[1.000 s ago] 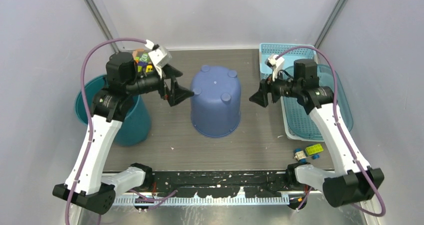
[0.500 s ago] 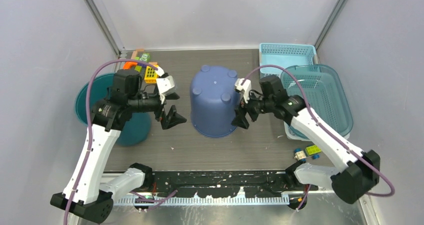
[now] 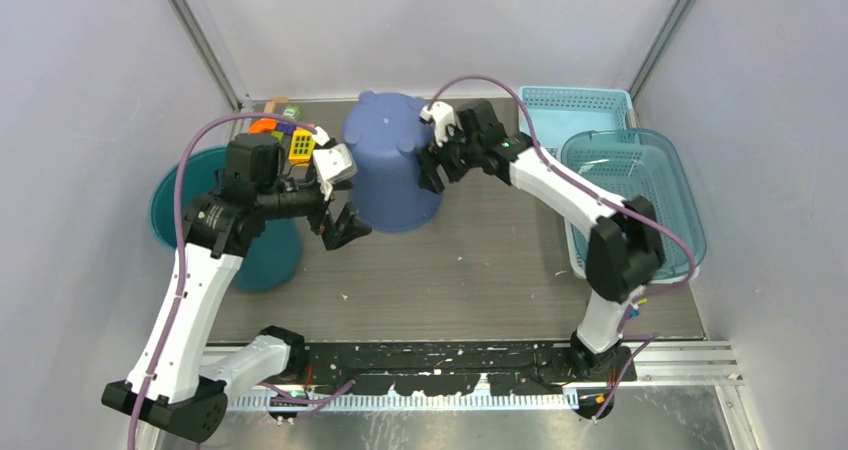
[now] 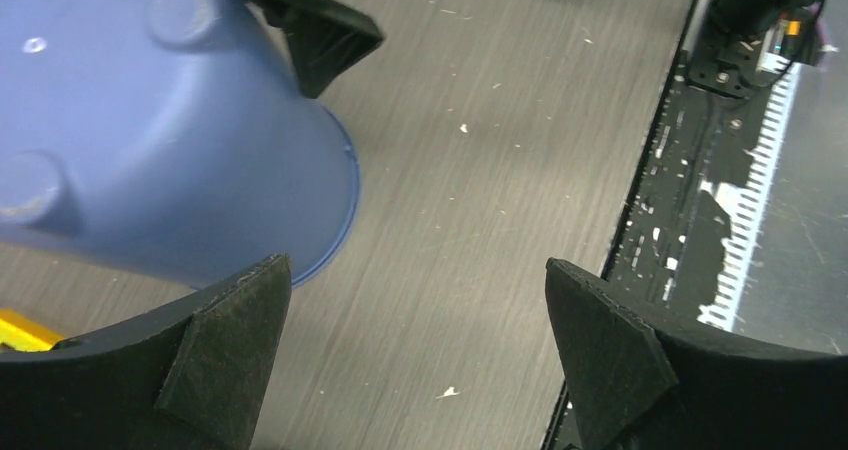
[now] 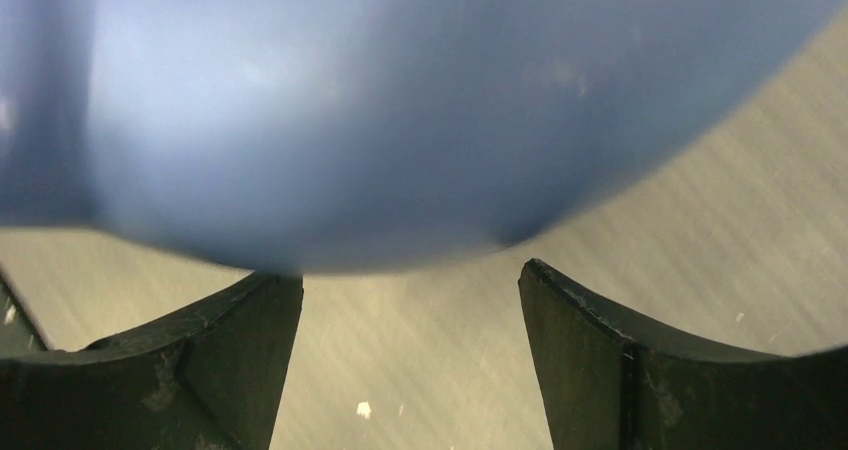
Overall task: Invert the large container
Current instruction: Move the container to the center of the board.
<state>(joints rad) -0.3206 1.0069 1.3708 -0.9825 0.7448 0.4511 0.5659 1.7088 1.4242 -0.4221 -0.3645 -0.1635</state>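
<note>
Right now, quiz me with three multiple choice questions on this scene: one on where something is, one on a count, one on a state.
1. Where is the teal bucket?
A) at the left edge of the table
B) inside a basket
C) in the right claw

2. How many baskets stand on the right?
A) one
B) two
C) four

3. The left claw is:
A) shut on the large container
B) open
C) shut on a toy

Answers: A, it sits far left; B, a teal basket and a light blue basket; B, its fingers stand apart, gripping nothing.
</note>
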